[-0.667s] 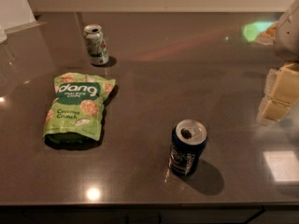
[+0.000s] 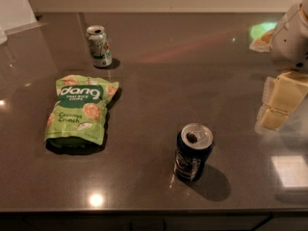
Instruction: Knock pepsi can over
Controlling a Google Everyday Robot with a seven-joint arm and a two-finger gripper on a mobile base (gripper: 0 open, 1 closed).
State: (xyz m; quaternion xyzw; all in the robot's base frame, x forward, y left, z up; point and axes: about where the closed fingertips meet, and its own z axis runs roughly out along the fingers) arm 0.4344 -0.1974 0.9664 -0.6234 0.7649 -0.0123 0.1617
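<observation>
Dark countertop (image 2: 192, 57): pepsi can (image 2: 193, 152) upright, opened; pincer (image 2: 281, 102) at right edge, grip unclear.

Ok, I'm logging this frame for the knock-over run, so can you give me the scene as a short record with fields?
surface: dark grey countertop
pepsi can: upright, front centre, nothing touching it
white-and-green can: upright, back left
Dang chips bag: lying flat, left side
pincer: right edge, apart from the pepsi can
task state: not yet done
</observation>
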